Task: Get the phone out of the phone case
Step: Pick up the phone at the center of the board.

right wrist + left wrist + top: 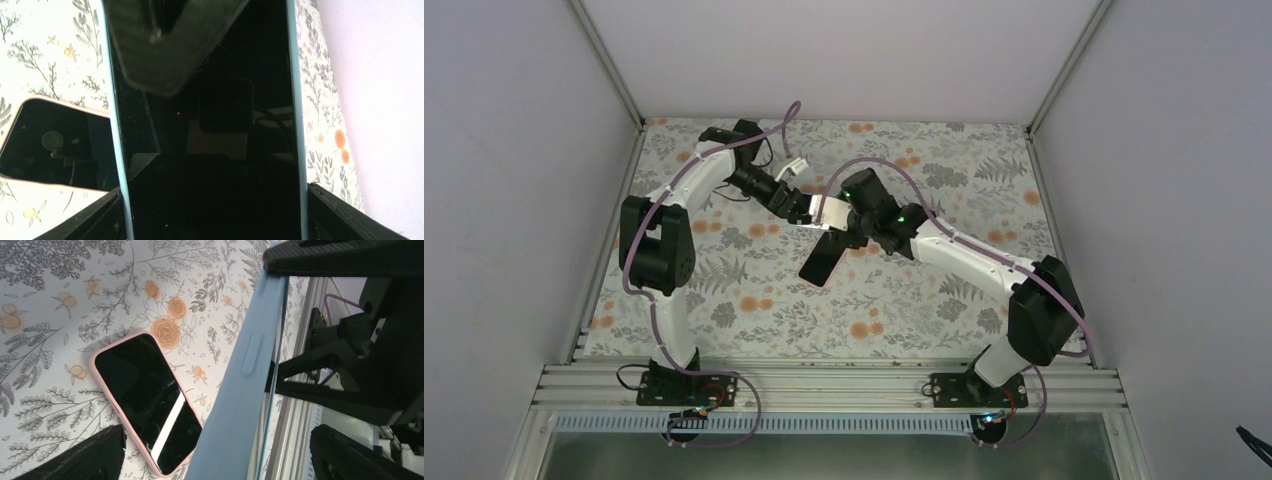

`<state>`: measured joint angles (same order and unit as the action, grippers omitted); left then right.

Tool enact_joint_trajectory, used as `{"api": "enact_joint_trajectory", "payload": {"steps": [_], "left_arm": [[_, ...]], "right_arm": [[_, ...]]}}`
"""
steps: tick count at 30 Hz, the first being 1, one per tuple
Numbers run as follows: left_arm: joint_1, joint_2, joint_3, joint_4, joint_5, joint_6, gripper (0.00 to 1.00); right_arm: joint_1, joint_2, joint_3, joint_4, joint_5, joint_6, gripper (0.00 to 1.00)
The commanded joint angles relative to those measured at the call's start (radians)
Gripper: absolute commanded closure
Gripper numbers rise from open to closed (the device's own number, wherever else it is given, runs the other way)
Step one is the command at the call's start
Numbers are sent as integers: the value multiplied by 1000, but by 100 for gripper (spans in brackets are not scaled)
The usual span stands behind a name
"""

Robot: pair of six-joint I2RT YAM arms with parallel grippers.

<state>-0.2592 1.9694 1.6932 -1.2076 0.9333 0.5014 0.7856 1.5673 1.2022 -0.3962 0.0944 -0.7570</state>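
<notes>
1 blue case [250, 365], phone [215, 125] inside, pinched by right end effector [214, 192]; left end effector [216, 430] straddles it, spread.

Bright, even light (nearest parts blur), soft shadows.

We show the phone [210, 190], screen dark, seated inside the light-blue phone case [245, 390]. Both are held aloft.
</notes>
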Motion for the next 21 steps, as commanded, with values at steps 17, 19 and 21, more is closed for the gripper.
{"api": "enact_joint_trajectory", "payload": {"steps": [17, 19, 21], "left_arm": [[-11, -83, 12, -150, 133, 223, 98], [-20, -128, -6, -150, 85, 268, 98], [-40, -185, -29, -148, 19, 319, 98]], "right_arm": [[-85, -47, 93, -157, -339, 48, 0], [-143, -50, 114, -277, -479, -7, 0], [-192, -38, 146, -411, -605, -79, 0]]}}
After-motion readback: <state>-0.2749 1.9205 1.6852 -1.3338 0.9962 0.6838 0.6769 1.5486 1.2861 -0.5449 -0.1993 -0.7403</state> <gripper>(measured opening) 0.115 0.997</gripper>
